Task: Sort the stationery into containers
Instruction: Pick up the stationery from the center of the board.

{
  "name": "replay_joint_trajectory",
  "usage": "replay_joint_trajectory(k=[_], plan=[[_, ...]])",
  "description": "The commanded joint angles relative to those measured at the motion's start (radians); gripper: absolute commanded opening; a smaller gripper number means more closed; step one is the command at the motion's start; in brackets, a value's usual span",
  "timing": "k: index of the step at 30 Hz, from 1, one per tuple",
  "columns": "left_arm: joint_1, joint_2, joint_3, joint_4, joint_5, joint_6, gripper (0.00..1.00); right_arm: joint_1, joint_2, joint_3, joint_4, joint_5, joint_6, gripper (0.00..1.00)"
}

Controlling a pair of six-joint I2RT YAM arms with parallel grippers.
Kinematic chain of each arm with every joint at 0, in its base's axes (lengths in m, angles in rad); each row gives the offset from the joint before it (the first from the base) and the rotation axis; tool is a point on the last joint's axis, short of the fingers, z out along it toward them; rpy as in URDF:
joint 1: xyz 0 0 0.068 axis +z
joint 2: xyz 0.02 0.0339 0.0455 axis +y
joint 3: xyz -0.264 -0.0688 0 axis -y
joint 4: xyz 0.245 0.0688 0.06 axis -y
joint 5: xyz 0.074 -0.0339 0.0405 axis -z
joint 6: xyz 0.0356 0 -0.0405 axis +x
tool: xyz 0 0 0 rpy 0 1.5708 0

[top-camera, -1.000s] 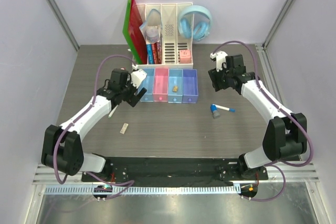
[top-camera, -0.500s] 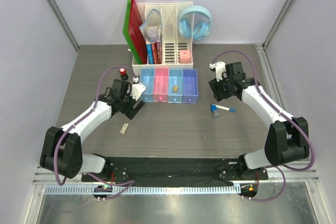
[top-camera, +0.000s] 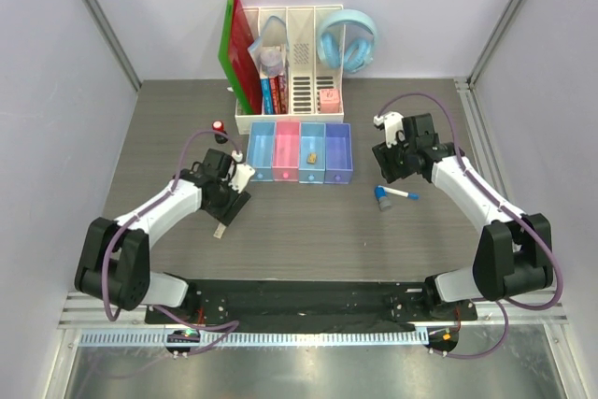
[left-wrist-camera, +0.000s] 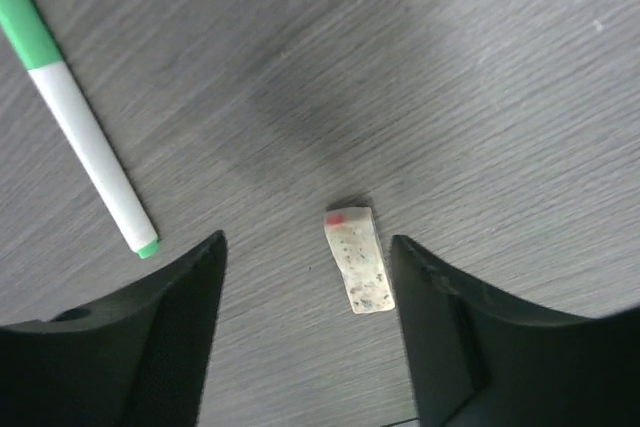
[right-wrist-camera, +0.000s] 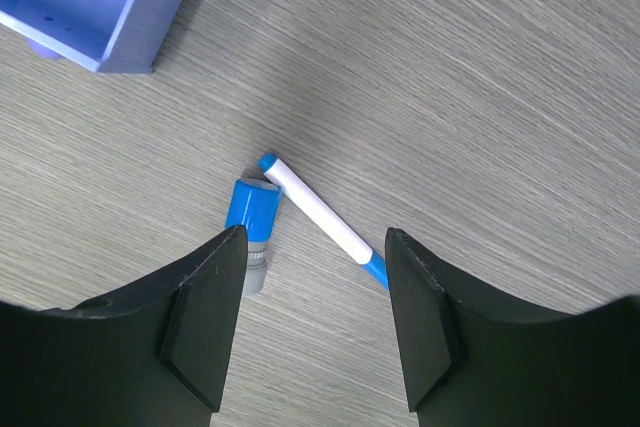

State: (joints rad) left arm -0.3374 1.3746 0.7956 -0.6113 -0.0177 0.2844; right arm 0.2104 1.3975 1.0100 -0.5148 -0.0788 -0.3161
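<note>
Left gripper (left-wrist-camera: pixel 307 240) is held spread over the table (left-wrist-camera: pixel 500 67), nothing gripped. Tan eraser (left-wrist-camera: pixel 358 272) is seen flat between the jaws, touched by neither; green-capped marker (left-wrist-camera: pixel 80 117) is noted nearby. Right gripper (right-wrist-camera: pixel 315 232) is likewise held wide and empty over blue-capped marker (right-wrist-camera: pixel 320 212), whose end is met by grey-blue round piece (right-wrist-camera: pixel 252 222). Farther back, a second eraser (top-camera: pixel 311 154) is seen in the tray row (top-camera: pixel 338 175); stamp (top-camera: pixel 219 127) is stood upright left of it.

The left tool (left-wrist-camera: pixel 305 335) has drawn back from the trays (top-camera: pixel 287 178) to above the tan eraser (left-wrist-camera: pixel 358 259). Its jaws have narrowed.
</note>
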Motion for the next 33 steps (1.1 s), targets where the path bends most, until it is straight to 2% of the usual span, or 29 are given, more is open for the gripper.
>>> replay_joint_trajectory(k=[1, 3, 10, 13, 14, 16, 17, 19, 26, 33], plan=[[0.003, 0.049, 0.014, -0.073, 0.002, -0.007, 0.62, 0.003, -0.035, -0.016, 0.029, 0.059, -0.050, 0.63], [0.003, 0.075, 0.020, -0.079, -0.004, -0.007, 0.57, 0.004, -0.034, -0.036, 0.029, 0.114, -0.095, 0.63], [0.003, 0.159, 0.016, -0.077, 0.008, 0.010, 0.54, -0.014, -0.054, -0.057, 0.007, 0.152, -0.152, 0.64], [0.003, 0.179, 0.008, -0.065, 0.012, 0.013, 0.45, -0.026, -0.058, -0.057, -0.011, 0.165, -0.176, 0.64], [0.003, 0.190, 0.007, -0.064, 0.012, 0.016, 0.35, -0.031, -0.060, -0.059, -0.014, 0.169, -0.185, 0.64], [0.003, 0.199, 0.008, -0.061, 0.012, 0.018, 0.22, -0.051, -0.060, -0.070, -0.025, 0.171, -0.221, 0.64], [0.003, 0.208, 0.008, -0.062, 0.012, 0.019, 0.10, -0.055, -0.060, -0.074, -0.028, 0.169, -0.233, 0.64], [0.003, 0.211, 0.011, -0.065, 0.039, 0.019, 0.00, -0.074, -0.057, -0.096, -0.039, 0.168, -0.264, 0.64], [0.003, 0.164, 0.034, -0.110, 0.051, 0.024, 0.00, -0.137, -0.003, -0.136, -0.060, 0.100, -0.412, 0.64], [0.003, 0.052, 0.203, -0.255, 0.137, -0.005, 0.00, -0.140, 0.038, -0.140, -0.090, -0.024, -0.506, 0.64]])
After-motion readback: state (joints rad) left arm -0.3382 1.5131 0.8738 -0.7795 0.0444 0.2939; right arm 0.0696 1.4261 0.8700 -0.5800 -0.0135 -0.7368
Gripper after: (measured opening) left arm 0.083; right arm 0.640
